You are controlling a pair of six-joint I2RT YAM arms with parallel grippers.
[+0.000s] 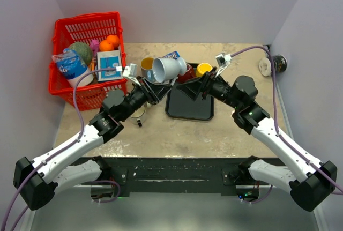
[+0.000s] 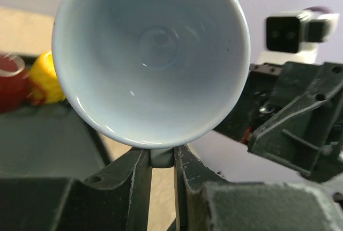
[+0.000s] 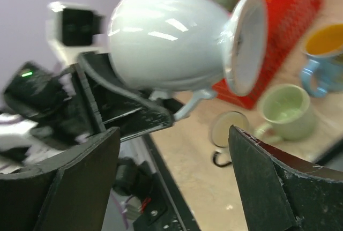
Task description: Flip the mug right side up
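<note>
Beside the mug (image 1: 168,69): tray (image 1: 190,110), cups (image 1: 203,69), basket (image 1: 80,27).

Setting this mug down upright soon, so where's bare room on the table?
Bare: the near half of the black tray, and the tabletop strip between it and the arm bases. Crowded: behind the tray, colored mugs beside the red basket.

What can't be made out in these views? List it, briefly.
Top view: part of the handle of the mug, hidden beneath its body.
Left wrist view: part of the tray, out of frame.
Right wrist view: basket contents, blurred and partly behind the mug.
</note>
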